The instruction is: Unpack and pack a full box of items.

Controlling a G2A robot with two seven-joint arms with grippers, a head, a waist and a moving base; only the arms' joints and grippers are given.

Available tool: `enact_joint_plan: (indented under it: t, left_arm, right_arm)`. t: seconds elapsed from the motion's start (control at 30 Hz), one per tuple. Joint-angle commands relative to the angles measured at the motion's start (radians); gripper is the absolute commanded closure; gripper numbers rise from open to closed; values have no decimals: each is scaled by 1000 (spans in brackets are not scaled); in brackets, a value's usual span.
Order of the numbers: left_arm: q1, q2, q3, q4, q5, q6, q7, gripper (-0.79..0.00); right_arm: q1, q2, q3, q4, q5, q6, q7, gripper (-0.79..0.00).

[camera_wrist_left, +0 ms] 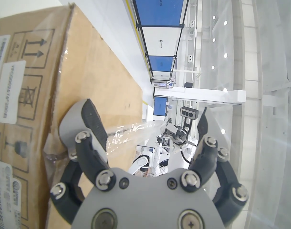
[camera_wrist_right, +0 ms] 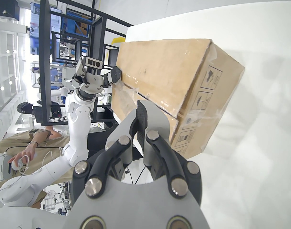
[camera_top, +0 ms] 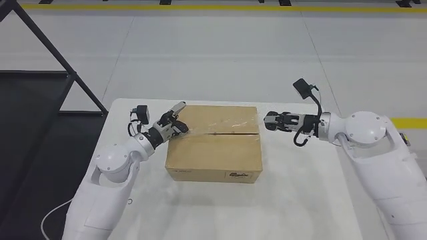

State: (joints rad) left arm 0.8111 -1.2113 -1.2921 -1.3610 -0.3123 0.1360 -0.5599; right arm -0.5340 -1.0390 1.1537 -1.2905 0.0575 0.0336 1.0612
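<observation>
A closed cardboard box [camera_top: 213, 148] sits in the middle of the white table [camera_top: 300, 200]. A strip of clear tape [camera_wrist_left: 136, 129] hangs lifted above the top seam, stretched between the two grippers. My left gripper [camera_top: 178, 117] is at the box's left top edge and stands open [camera_wrist_left: 146, 113]; one pad [camera_wrist_left: 93, 120] touches the tape's near end by the box corner [camera_wrist_left: 64, 110]. My right gripper [camera_top: 269, 120] hovers just off the box's right top edge, shut [camera_wrist_right: 141, 110] on the tape's other end. The seam [camera_wrist_right: 157, 106] shows as a dark slit on the box [camera_wrist_right: 169, 72].
A black metal frame [camera_top: 40, 47] stands on the floor to the left of the table. Bare tabletop lies in front of the box and to its right [camera_wrist_right: 255, 120]. The table's far edge runs just behind the box [camera_top: 200, 101].
</observation>
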Motion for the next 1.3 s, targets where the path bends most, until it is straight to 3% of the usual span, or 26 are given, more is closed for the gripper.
enact_joint_plan:
  t: [0.0, 0.7, 1.27]
  left_arm:
    - [0, 0, 0, 1, 0, 0, 0, -785]
    - [2, -2, 10, -7, 3, -1, 3, -785]
    - [19, 0, 6, -26, 3, -4, 6, -785]
  right_arm:
    - [4, -1, -9, 11, -7, 10, 0, 0]
    - [-40, 17, -1, 34, -45, 71, 36, 0]
    - [-14, 12, -45, 77, -76, 138, 36, 0]
